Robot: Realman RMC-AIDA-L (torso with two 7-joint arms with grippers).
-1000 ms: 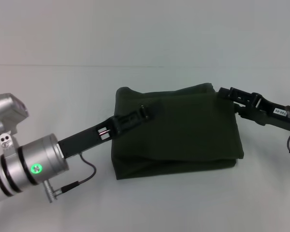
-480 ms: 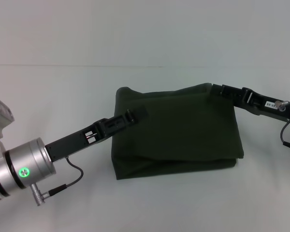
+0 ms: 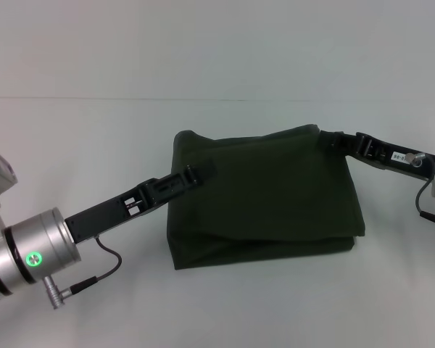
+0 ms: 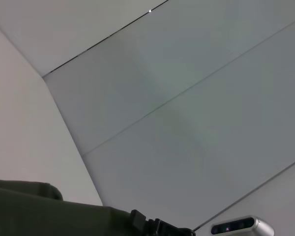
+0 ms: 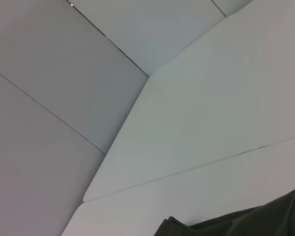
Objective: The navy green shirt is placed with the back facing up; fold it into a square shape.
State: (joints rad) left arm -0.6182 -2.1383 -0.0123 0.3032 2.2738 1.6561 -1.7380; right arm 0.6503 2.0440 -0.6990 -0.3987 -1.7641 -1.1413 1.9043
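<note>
— What is seen low in the left wrist view?
— A dark olive fold of the navy green shirt (image 4: 49, 214) is shown along the lower edge, lying on the white bench (image 4: 24, 123)

— And beside it?
— A black tool (image 4: 160, 227) is seen touching the cloth's edge; its fingers cannot be made out. A silver camera housing (image 4: 242, 227) is seen farther off, against grey wall panels (image 4: 187, 98)

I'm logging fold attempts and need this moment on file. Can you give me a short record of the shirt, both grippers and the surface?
shirt: navy green shirt, folded into a rough rectangle, layered edge along the near side
left gripper: left gripper over the shirt's left part, near its far-left corner
right gripper: right gripper at the shirt's far-right corner
surface: white table
fold state: compact, slightly wider than deep
</note>
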